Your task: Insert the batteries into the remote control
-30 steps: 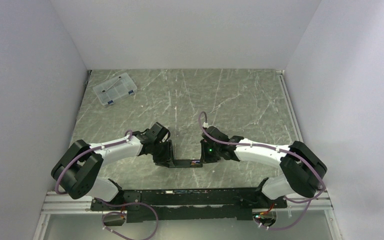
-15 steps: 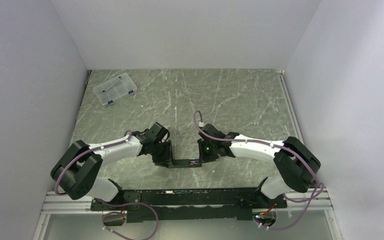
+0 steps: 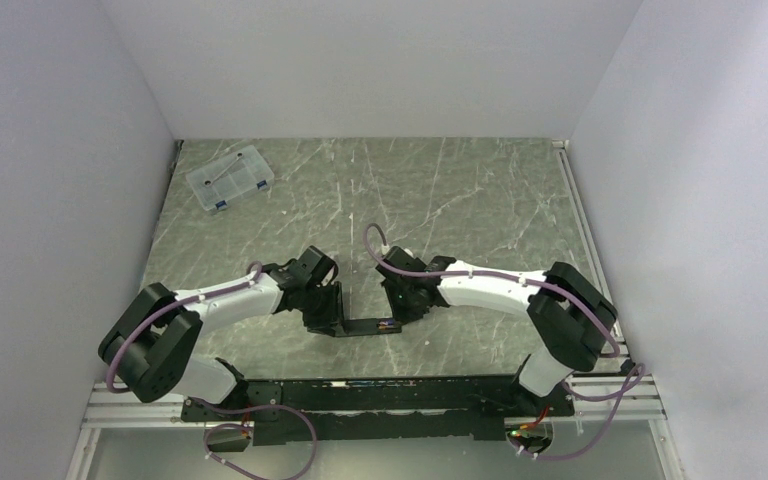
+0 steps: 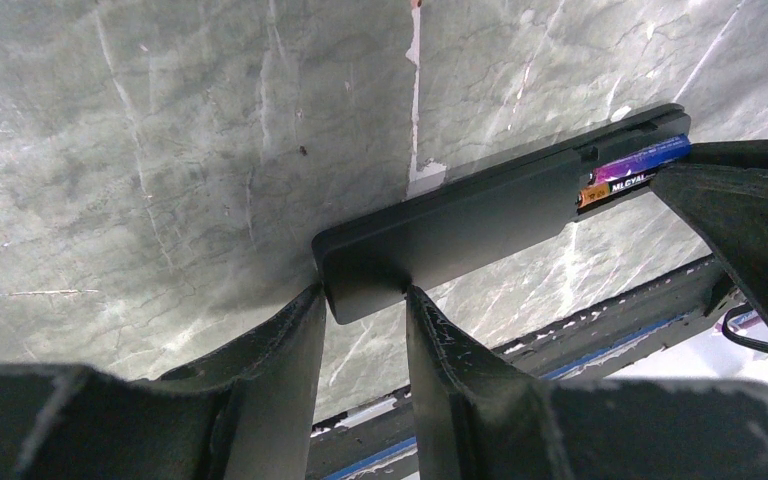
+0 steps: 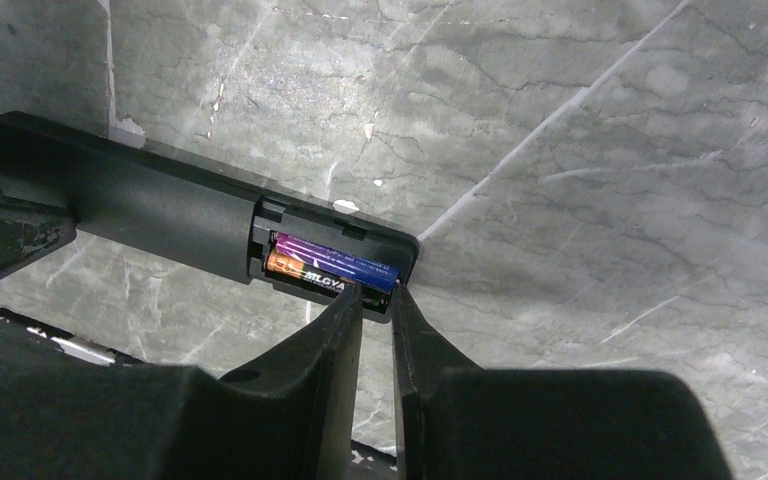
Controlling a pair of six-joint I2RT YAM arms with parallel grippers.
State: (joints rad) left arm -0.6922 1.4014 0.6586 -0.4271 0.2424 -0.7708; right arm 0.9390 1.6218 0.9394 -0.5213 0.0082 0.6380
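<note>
Both my arms bend inward, low over the counter (image 5: pixel 580 140), wrists facing each other. My left pincer (image 4: pixel 365 293) is clenched on one end of the single remote control (image 4: pixel 460 215). My right pincer (image 5: pixel 377 292) meets the other end, tips almost together at the open compartment; I cannot tell whether it pinches anything. Two batteries (image 5: pixel 335 266) lie side by side inside. One clear box (image 3: pixel 230 178) sits far left.
</note>
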